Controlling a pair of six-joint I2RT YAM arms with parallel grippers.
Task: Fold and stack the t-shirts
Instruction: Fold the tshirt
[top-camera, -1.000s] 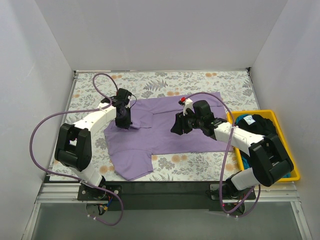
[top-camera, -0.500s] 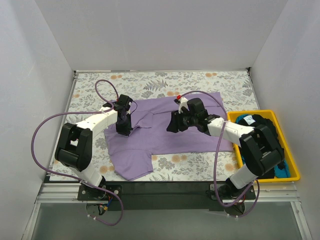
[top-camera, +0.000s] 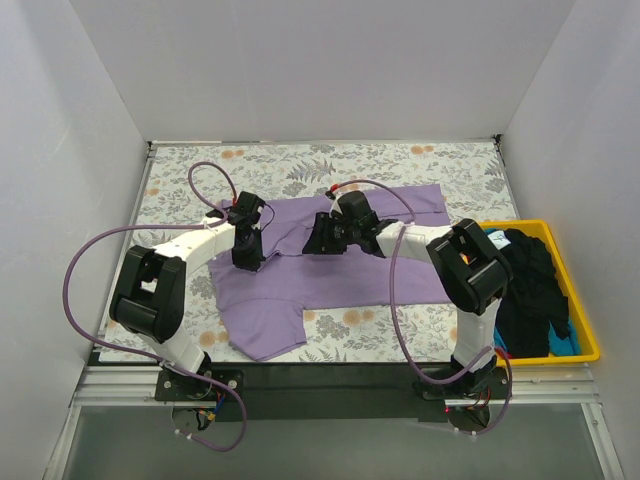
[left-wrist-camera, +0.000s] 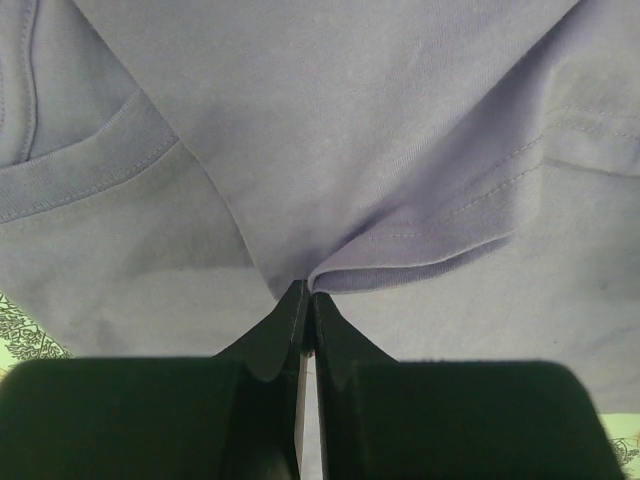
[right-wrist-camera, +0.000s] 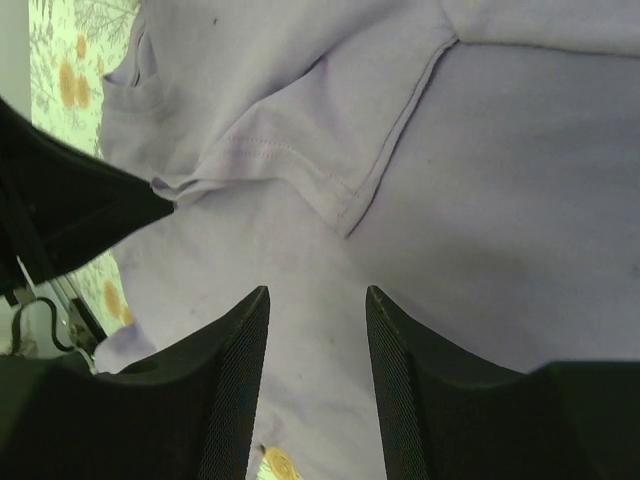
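A lavender t-shirt (top-camera: 345, 275) is being shown from above, spread across a floral-patterned surface (top-camera: 400, 165), with one sleeve being left to trail off its near left corner. At the shirt's left side, beside the collar, a fold of the purple cloth is being pinched by the left pincer (left-wrist-camera: 308, 292). Its two black fingers are being pressed together on a bunched hem, and the fabric is being drawn into creases that fan out from the grip. Over the shirt's middle, just right of the collar, the right pincer (right-wrist-camera: 315, 295) is being held with its fingers spread apart. Nothing is being gripped between them, and a seamed flap of the shirt is being seen through the gap. To the right of the shirt, a yellow tray (top-camera: 591, 345) is being used to hold a heaped black t-shirt (top-camera: 528, 290). A blue t-shirt (top-camera: 567, 341) is being glimpsed underneath the black one.
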